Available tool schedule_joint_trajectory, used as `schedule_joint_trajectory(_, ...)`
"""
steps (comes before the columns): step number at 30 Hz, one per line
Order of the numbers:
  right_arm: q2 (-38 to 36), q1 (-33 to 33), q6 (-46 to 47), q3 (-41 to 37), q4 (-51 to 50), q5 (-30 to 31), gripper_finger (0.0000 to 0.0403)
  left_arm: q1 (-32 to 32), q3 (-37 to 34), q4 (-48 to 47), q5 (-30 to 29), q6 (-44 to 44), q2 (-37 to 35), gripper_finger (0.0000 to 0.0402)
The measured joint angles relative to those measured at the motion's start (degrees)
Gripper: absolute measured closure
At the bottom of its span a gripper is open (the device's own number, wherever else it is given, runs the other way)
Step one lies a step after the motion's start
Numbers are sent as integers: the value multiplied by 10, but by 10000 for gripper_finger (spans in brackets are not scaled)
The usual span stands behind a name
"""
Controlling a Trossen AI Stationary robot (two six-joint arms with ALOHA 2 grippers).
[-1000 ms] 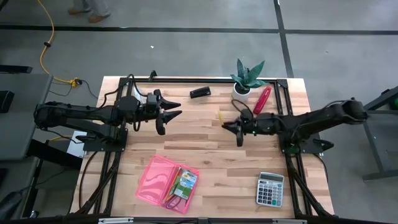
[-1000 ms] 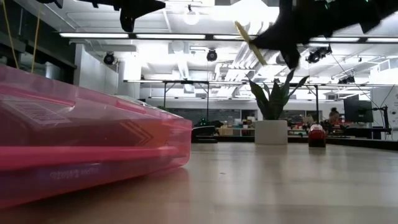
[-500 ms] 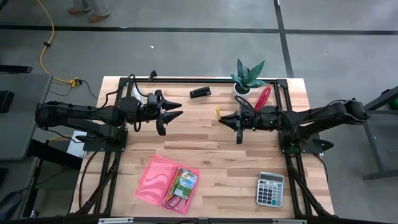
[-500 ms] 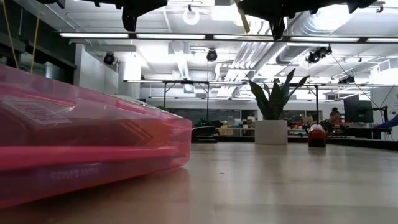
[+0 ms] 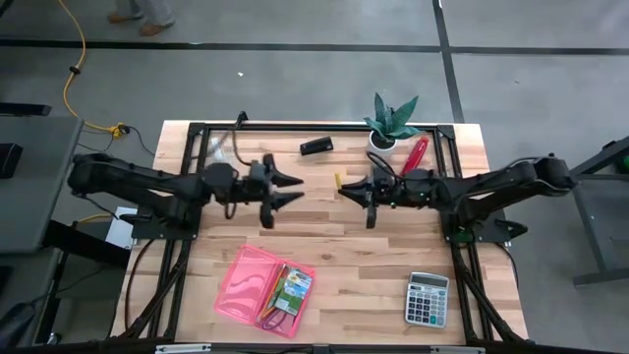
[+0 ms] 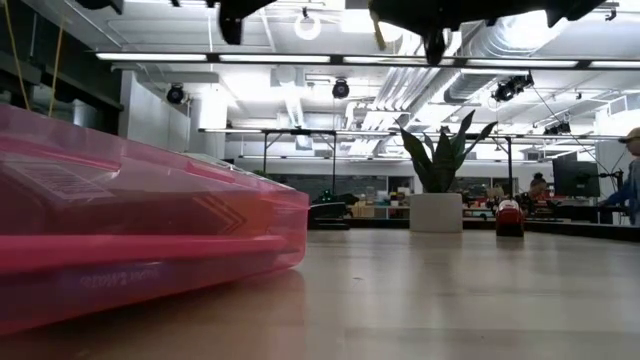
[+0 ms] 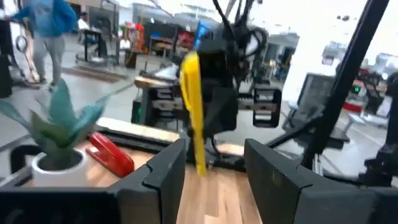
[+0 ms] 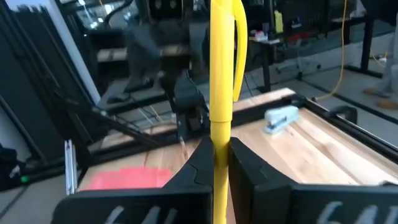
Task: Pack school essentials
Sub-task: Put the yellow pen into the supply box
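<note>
Above the middle of the tabletop (image 5: 324, 231), the right gripper (image 5: 346, 189) pinches a yellow pen (image 8: 222, 81) by its lower part, facing the left gripper (image 5: 290, 190), whose fingers stand partly open and empty. If a handover is intended, the pen could tilt or drop should the left fingers close off-centre or the right release early, missing the pink case (image 5: 265, 291) near the front edge.
</note>
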Motion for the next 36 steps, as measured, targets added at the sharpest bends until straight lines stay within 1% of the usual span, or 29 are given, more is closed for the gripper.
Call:
schedule_joint_trajectory(5, 57, 0, 4, 3, 89, -17, 403, -7, 55, 9, -2, 0, 91, 224)
schedule_joint_trajectory(10, 90, 6, -3, 35, 88, -46, 403, 0, 107, 8, -1, 0, 151, 189)
schedule_joint_trajectory(15, 99, 4, -2, 47, 82, -45, 403, 3, 131, 10, 9, -2, 167, 164)
schedule_joint_trajectory(18, 99, 4, -4, 47, 83, -41, 403, 3, 131, 8, 39, 12, 167, 161)
schedule_joint_trajectory(20, 99, 4, -4, 47, 83, -41, 403, 3, 131, 9, 49, 15, 166, 166)
schedule_joint_trajectory(22, 99, 4, -2, 47, 81, -41, 403, 3, 131, 7, 49, 15, 165, 179)
schedule_joint_trajectory(25, 99, 4, -2, 47, 80, -41, 403, 3, 131, 7, 40, 10, 165, 218)
schedule_joint_trajectory(29, 99, 4, -4, 47, 80, -42, 403, 5, 131, 7, 26, 11, 165, 298)
schedule_joint_trajectory(32, 99, 4, -9, 47, 80, -40, 403, 7, 131, 7, 30, 7, 165, 362)
schedule_joint_trajectory(33, 99, 4, -9, 47, 81, -40, 403, 7, 131, 7, 29, 7, 165, 377)
schedule_joint_trajectory(34, 99, 4, -8, 47, 81, -40, 403, 7, 131, 8, 29, 7, 165, 384)
schedule_joint_trajectory(36, 99, 4, -8, 47, 81, -40, 402, 7, 131, 8, 27, 6, 165, 381)
